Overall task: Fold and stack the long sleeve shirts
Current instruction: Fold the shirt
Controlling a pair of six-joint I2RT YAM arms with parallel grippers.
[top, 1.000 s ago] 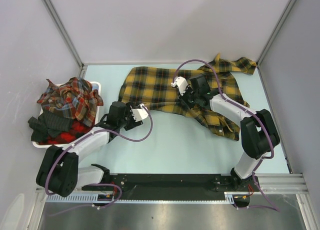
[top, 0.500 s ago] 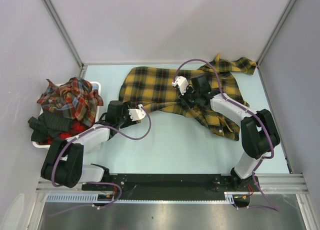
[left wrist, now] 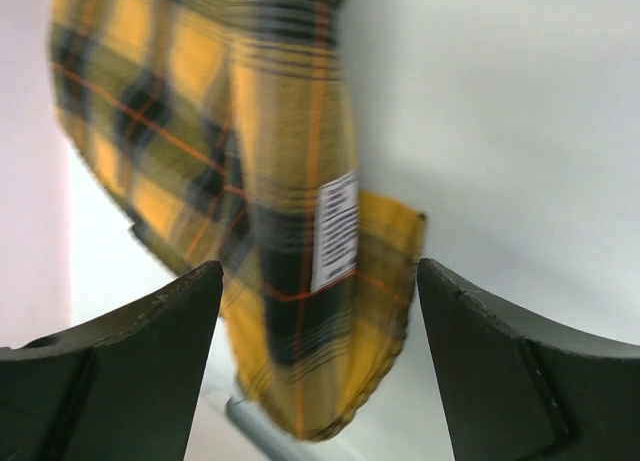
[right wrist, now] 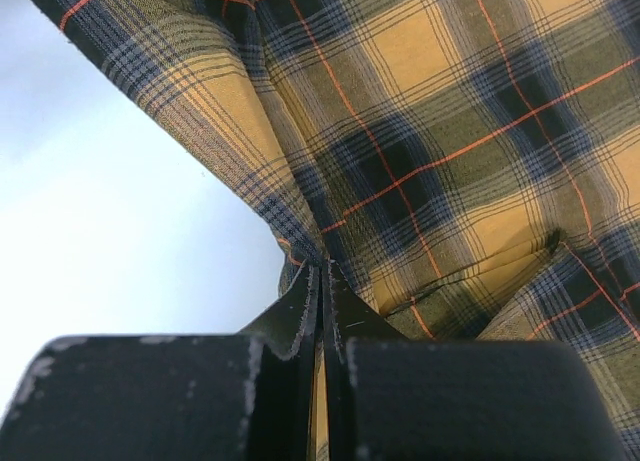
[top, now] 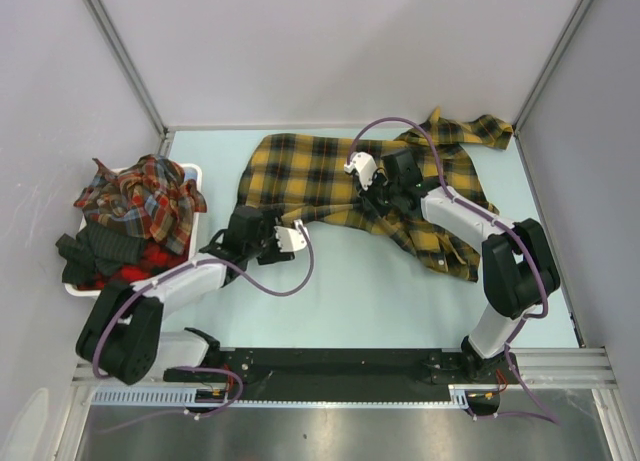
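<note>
While the right gripper (right wrist: 322,286) is clamped on a fold of the yellow shirt (top: 310,171), spread over the far side of the table (top: 350,281), the left gripper (left wrist: 320,271) stands apart and empty just short of the shirt's edge. Red plaid shirts (top: 140,196) are heaped in the basket (top: 196,169) on the left.

So the right claw (right wrist: 322,293) has its two black fingers (right wrist: 290,316) pressed flat together at the bottom of the shot, with a thin sliver of yellow cloth showing in the seam between them. It's pinching the edge of the yellow plaid shirt (right wrist: 450,131), right where a fold bunches into a point. The fabric spreads up and to the right, mustard with dark checks and thin red lines, creased near the tips. The pale counter (right wrist: 100,231) shows bare on the left.
</note>
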